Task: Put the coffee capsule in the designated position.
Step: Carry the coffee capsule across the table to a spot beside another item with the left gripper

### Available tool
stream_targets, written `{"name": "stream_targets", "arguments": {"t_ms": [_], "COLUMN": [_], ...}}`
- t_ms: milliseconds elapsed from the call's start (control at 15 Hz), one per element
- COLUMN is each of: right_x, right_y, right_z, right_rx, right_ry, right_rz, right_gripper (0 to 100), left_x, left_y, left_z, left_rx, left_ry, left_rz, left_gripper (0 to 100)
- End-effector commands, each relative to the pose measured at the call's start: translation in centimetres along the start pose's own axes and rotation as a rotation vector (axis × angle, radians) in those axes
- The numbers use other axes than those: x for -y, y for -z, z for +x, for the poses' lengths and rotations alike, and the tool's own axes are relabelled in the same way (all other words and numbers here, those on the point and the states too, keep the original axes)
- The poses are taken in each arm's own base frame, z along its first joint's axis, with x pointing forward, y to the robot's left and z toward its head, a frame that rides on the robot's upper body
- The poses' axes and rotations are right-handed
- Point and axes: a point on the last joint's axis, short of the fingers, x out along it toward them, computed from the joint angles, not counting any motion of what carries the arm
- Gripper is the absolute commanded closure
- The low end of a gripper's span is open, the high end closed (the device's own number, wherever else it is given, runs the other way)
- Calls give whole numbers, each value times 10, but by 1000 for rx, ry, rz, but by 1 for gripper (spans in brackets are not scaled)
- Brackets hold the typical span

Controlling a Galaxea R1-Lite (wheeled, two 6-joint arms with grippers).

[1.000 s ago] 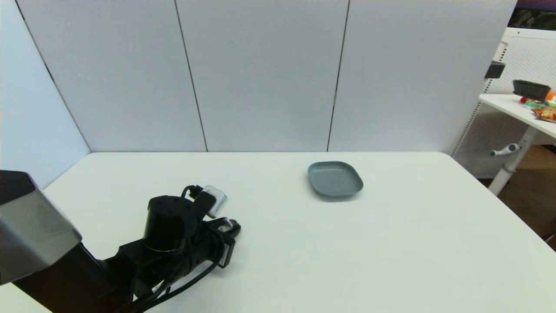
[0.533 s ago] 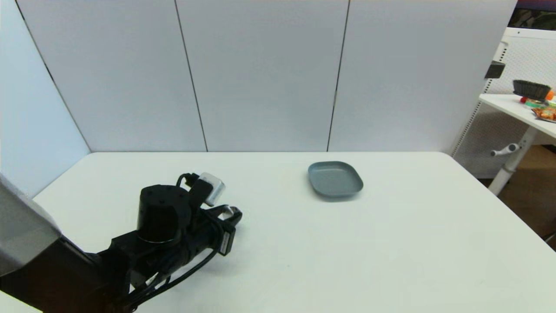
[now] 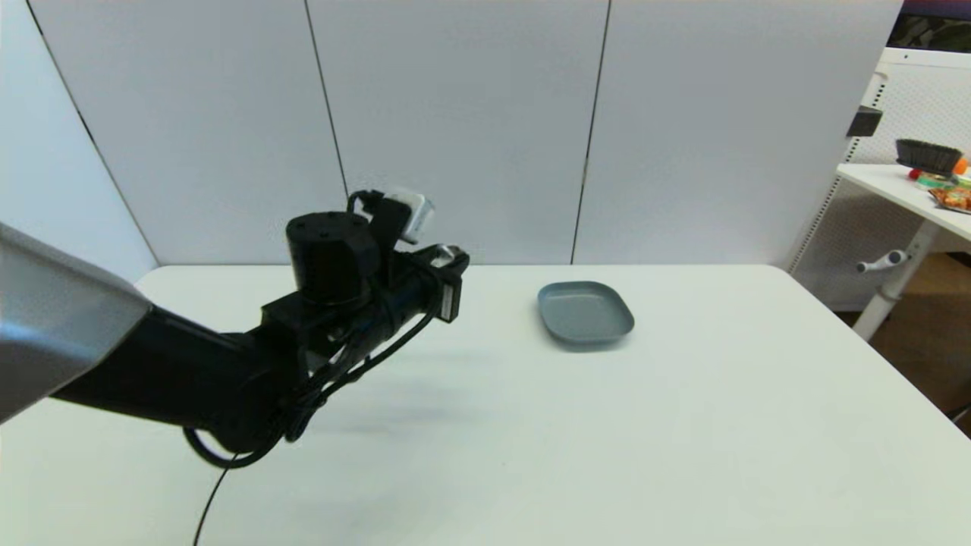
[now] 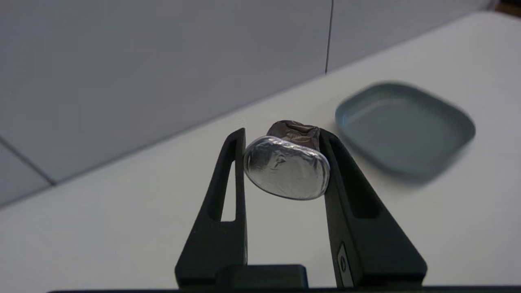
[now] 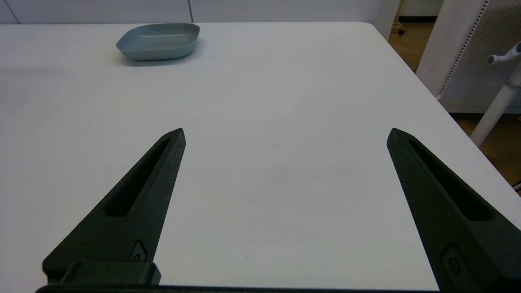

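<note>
The coffee capsule (image 4: 287,167) is a small tapered pod with a dark brown crinkled body and a round, wrinkled silvery foil face, tilted and pinched between the two long black matte fingers (image 4: 354,195) of the left gripper (image 4: 283,140). The gripper holds it in the air above the smooth white table (image 3: 607,425), well apart from the grey dish (image 3: 585,312), a shallow rounded-square tray with a low raised rim. A second ago the left arm was low over the near left part of the table; it has since risen and reached forward, toward the dish. The dish has not moved. The right gripper (image 5: 285,136) hangs over the near right part of the table with its fingers spread wide, holding nothing.
</note>
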Motion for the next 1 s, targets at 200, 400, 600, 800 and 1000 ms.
{"name": "stream_targets", "arguments": {"t_ms": [200,400,600,800,1000], "right_x": [0,0,0,0,0], "right_y": [2,2,2,2,2], "right_z": [1,1,1,1,1], "right_rx": [-7,-7,-7,-7,-7], "right_ry": [0,0,0,0,0], "right_rz": [1,1,1,1,1], "right_gripper": [0,0,0,0,0], "left_x": [10,13,15,15,17], "left_y": [26,46,60,75,83], "left_z": [102,122,134,139,146], "left_rx": [-93,-161,-206,-235,-237], "left_ry": [9,50,64,65,65], "left_rz": [10,7,10,7,7], "left_gripper": [100,100,100,100,100]}}
